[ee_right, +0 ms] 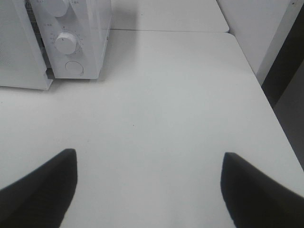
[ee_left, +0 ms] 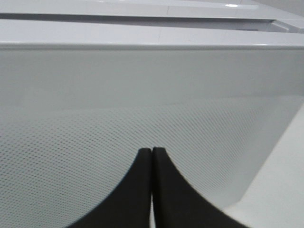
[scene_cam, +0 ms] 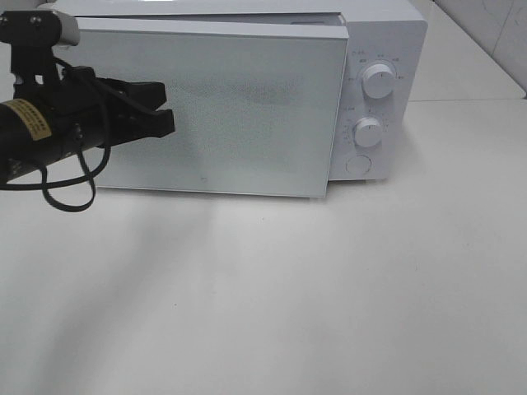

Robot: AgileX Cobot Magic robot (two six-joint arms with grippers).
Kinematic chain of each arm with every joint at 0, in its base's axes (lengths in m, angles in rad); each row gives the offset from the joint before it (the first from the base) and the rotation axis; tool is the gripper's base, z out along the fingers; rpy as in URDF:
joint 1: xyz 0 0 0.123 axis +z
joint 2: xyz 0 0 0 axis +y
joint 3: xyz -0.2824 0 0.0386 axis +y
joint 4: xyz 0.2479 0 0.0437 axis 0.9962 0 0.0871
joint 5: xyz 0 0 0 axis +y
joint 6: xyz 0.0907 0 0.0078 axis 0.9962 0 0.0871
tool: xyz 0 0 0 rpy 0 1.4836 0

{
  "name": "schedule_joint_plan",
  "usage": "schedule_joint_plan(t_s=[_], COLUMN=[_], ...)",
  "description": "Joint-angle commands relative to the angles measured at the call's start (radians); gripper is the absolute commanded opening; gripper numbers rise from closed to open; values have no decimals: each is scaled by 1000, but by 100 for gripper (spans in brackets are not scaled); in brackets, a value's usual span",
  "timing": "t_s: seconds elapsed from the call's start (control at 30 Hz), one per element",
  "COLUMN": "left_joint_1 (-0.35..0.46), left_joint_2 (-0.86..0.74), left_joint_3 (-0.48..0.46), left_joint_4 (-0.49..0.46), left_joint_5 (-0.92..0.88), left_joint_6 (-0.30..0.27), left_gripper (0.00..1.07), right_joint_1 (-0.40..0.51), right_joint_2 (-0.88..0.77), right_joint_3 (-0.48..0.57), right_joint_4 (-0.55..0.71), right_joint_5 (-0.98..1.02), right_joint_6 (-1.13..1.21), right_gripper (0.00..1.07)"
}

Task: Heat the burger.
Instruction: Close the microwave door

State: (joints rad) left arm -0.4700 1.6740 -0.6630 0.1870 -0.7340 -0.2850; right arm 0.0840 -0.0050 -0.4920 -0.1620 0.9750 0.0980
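Your left gripper [scene_cam: 170,112] hangs in front of the white microwave [scene_cam: 387,37] at the back edge of the bench [scene_cam: 329,288], its two black fingers [ee_left: 137,190] pressed together with nothing between them. The tips point at the left part of the microwave door [scene_cam: 239,107]; whether they touch the dotted panel cannot be told. The door sits a little proud of the body, with a dark gap showing along its top edge. On the control panel at the microwave's right end you see the upper knob [scene_cam: 379,81], the lower knob [scene_cam: 368,132] and a round button [scene_cam: 359,164] beneath them. A black cable [scene_cam: 70,197] loops down under the left arm. Your right gripper [ee_right: 149,156] hovers over bare bench surface toward the right side, jaws spread wide and holding nothing, well apart from the microwave. The burger shows in none of the three views, so you cannot tell where it is.
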Motion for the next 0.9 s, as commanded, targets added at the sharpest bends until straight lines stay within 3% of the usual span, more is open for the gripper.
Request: schedule_joint_plan(t_s=[0.03,0.33,0.9], left_joint_1=[-37,-103,-153], left_joint_2=[43,162,288], left_joint_3=[-74,-225,-428], left_joint_4=[-22,-45,-68], left_joint_5=[34,39,124], left_joint_6=[2,2,2], left_gripper=[0,0,0], right_joint_1=[-6,-6,-6], right_joint_2=[-35,-35,-34], right_joint_3=[3,3,3], right_joint_4=[-3,-3,-3], right_joint_5=[-13,-13,-13], right_joint_6=[4,4,4], right_gripper=[75,75,75])
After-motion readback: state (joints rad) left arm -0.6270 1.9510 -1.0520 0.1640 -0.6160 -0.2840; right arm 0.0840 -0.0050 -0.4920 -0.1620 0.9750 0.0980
